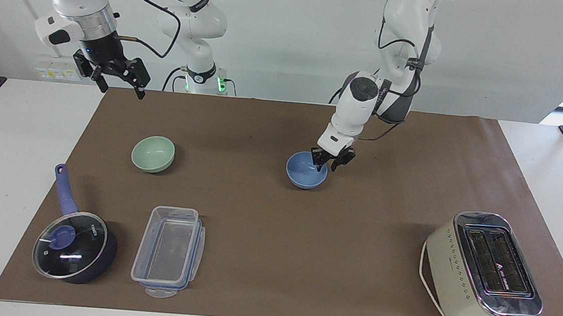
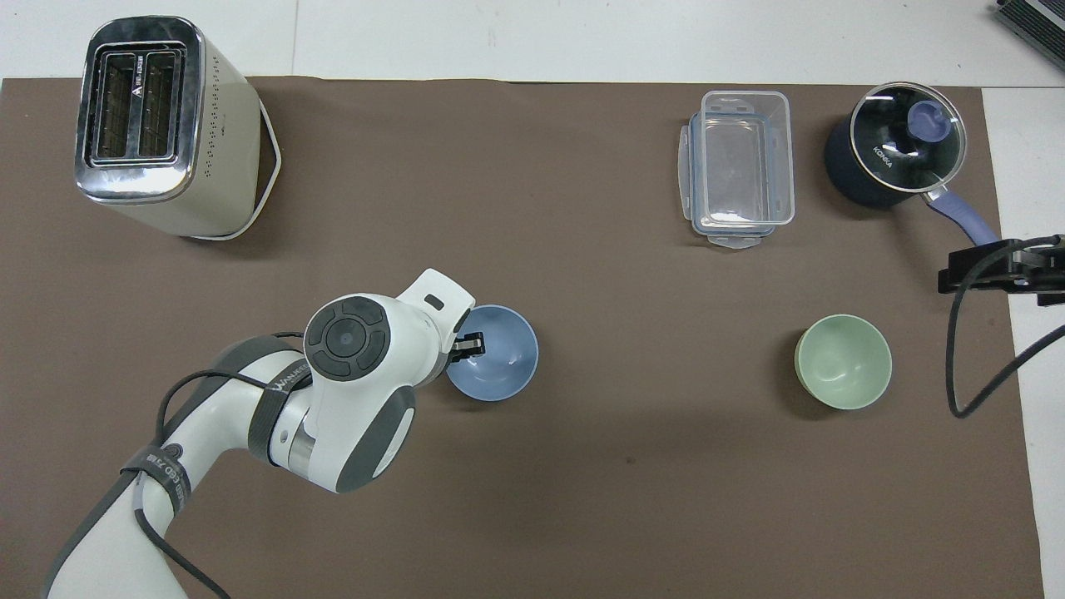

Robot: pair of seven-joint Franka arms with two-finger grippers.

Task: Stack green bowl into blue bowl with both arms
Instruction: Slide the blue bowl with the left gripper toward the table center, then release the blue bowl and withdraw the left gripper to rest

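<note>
Facing view: the left gripper [image 1: 330,163] sits at centre frame, its fingers apart astride the rim of the blue bowl [image 1: 305,170], which rests on the brown mat [image 1: 267,217]. The green bowl [image 1: 153,153] stands centre-left on the mat. The right gripper [image 1: 117,76] waits spread open at upper left, over the mat's corner.

Overhead view: the left gripper [image 2: 471,343] meets the blue bowl [image 2: 497,358] at its rim, just left of centre; the green bowl [image 2: 843,361] sits at centre right. Of the right gripper [image 2: 982,270], at the right edge, I cannot tell the fingers.

A white table [image 1: 23,122] covered by a brown mat [image 1: 266,227]. On the mat sit a green bowl [image 1: 153,154], blue bowl [image 1: 305,171], lidded saucepan [image 1: 75,246], clear container [image 1: 169,246] and toaster [image 1: 484,269].
</note>
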